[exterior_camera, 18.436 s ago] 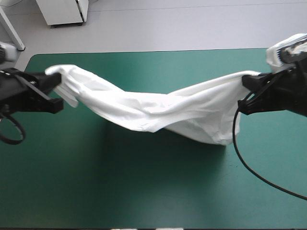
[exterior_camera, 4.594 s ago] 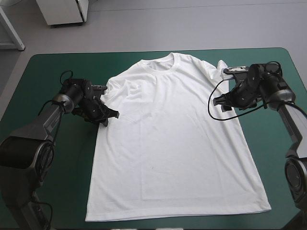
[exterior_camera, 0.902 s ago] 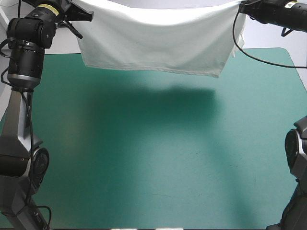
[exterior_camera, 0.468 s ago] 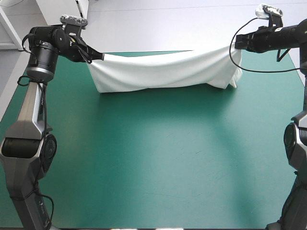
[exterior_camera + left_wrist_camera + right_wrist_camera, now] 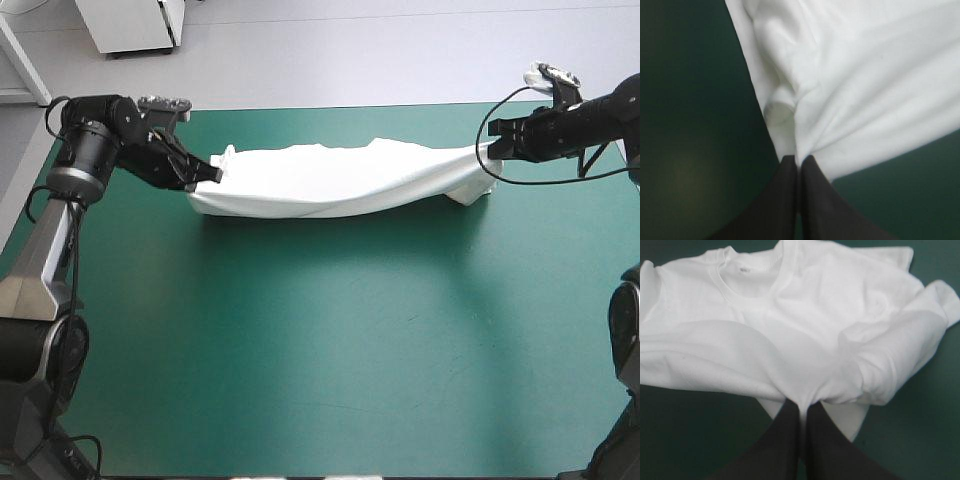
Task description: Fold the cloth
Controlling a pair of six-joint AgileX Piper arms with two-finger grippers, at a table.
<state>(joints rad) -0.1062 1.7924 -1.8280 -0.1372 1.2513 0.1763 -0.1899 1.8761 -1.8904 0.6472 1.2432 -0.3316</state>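
The white T-shirt (image 5: pixel 330 180) hangs as a long, loosely bunched band over the far part of the teal-green table, stretched between both grippers. My left gripper (image 5: pixel 213 173) is shut on the T-shirt's left end, the cloth (image 5: pixel 850 90) fanning out from its pinched fingertips. At the right end my right gripper (image 5: pixel 492 147) is shut on the T-shirt too. In the right wrist view the collar (image 5: pixel 747 277) and a sleeve (image 5: pixel 935 305) show ahead of the right gripper (image 5: pixel 803 407), folded over in soft layers.
Bare teal-green cover (image 5: pixel 330 340) fills the near and middle table. The right arm's cable hangs in a loop near the right gripper. The table's far edge (image 5: pixel 330 106) runs just beyond the T-shirt.
Both grippers have come down from a raised hold toward the table. The T-shirt, hanging in the air earlier, is still held up by its near edge, now lower over the cover.
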